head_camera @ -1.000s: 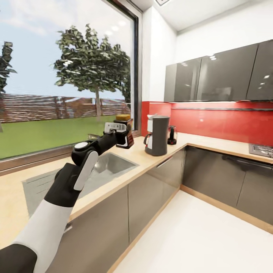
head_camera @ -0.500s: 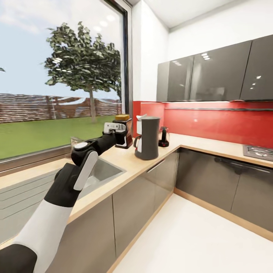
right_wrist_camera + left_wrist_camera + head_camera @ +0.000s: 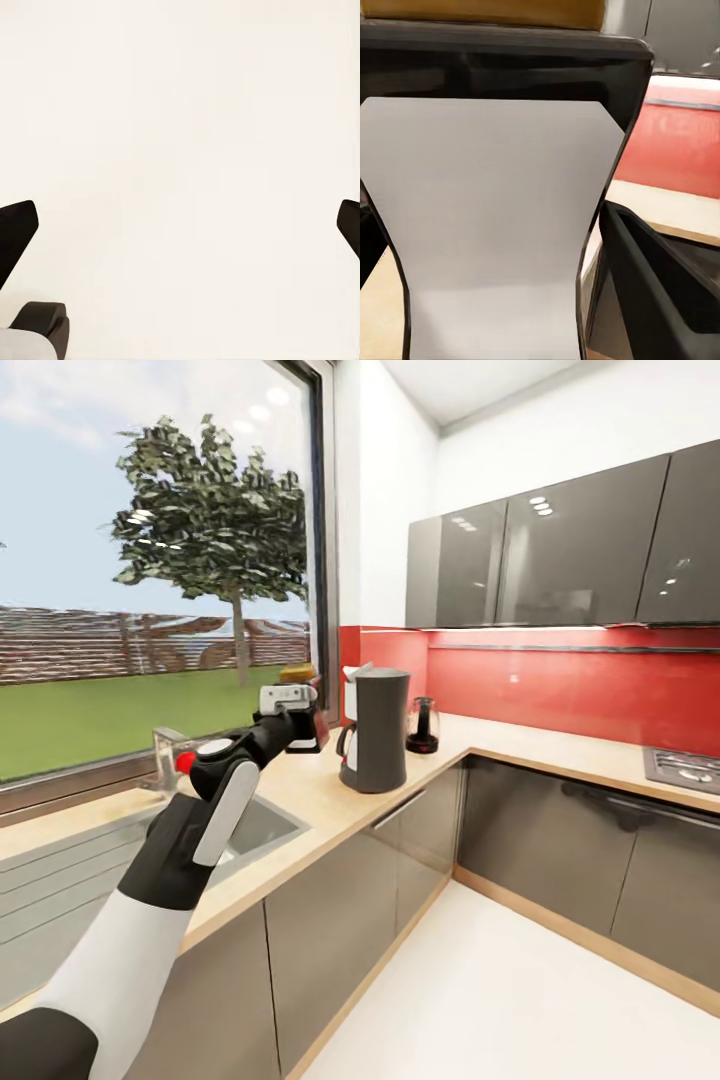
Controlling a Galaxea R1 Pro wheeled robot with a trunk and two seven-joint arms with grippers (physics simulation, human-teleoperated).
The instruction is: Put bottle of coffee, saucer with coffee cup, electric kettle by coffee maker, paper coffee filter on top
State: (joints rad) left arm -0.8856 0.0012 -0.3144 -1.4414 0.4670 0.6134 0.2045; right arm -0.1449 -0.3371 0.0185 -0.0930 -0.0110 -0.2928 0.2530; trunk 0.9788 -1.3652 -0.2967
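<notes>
The left pincer (image 3: pixel 300 712) gripped the bottle (image 3: pixel 303 710) above the tabletop (image 3: pixel 310 790), just beside the coffee maker (image 3: pixel 376 728); right pincer (image 3: pixel 180 225) fingers stood wide apart

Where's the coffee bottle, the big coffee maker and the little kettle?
bottle of coffee (image 3: pixel 495 225), left wrist view, white label.
coffee maker (image 3: pixel 378 730), head view, dark body.
electric kettle (image 3: pixel 422 720), head view, clear body.

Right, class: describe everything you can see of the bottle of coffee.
The bottle of coffee is small and waisted, with a plain white label, dark shoulders and a yellow cap. It stands upright, clamped in the left gripper, held above the kitchen countertop beside the window, short of the coffee maker. Its base does not touch the worktop.
</notes>
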